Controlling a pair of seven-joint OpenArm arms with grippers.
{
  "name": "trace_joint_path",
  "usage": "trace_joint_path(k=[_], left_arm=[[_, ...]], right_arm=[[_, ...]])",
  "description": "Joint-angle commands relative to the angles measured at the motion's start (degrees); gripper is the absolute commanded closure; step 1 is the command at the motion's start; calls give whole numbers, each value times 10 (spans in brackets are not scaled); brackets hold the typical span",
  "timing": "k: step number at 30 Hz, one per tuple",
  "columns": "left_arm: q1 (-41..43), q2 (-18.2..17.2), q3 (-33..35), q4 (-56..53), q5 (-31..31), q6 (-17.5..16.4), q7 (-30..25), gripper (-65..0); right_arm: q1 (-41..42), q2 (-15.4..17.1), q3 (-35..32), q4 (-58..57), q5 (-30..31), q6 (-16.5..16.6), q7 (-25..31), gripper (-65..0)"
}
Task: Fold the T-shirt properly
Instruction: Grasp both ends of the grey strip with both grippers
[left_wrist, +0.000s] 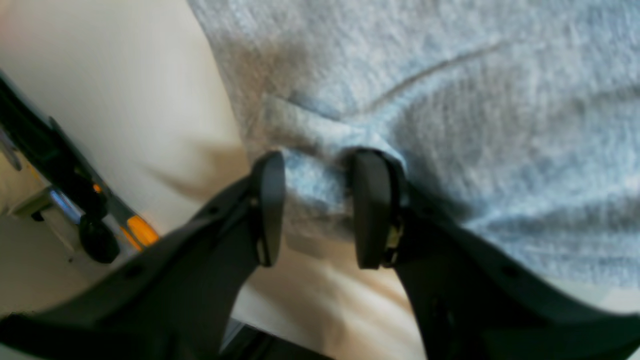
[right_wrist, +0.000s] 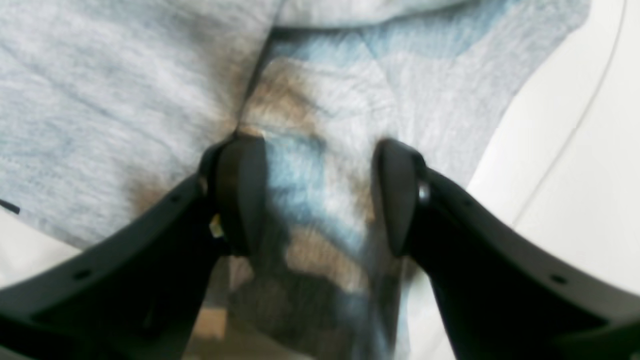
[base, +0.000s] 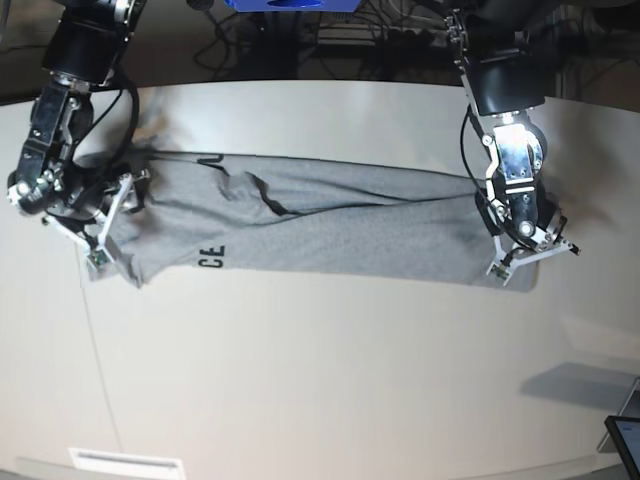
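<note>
nearest, table front: bare pale table (base: 330, 380) with nothing on it up to the cloth; a dark device corner shows at the lower right edge.
t-shirt: the grey t-shirt (base: 330, 225) lies stretched in a long narrow band across the middle of the table, black letters showing near its lower edge toward the base view's left.
left gripper: the left gripper (left_wrist: 312, 207), on the base view's right, sits at that end of the band; its jaws are partly apart with a fold of grey cloth between the fingers (left_wrist: 372, 210), not pinching the t-shirt edge.
right gripper: the right gripper (right_wrist: 320, 197), on the base view's left, is at the other end; its jaws stand wider, bunched cloth filling the gap between them, not gripping the t-shirt.
far: dark cables and a blue object past the table's back edge.
</note>
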Motion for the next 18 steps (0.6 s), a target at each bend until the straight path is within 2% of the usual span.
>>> trace_joint_path(k=[1, 7, 15, 18], left_arm=[[2, 4, -1, 2, -31, -11, -4, -237], [1, 4, -2, 21, -29, -11, -4, -237], [2, 5, -4, 33, -34, -11, 9, -237], [8, 6, -22, 81, -35, -11, 28, -237]], right_arm=[[-1, 10, 4, 25, -31, -3, -34, -334], [-1, 10, 3, 123, -31, -3, -50, -334], [40, 17, -2, 136, -29, -3, -49, -334], [64, 18, -44, 135, -29, -3, -49, -334]])
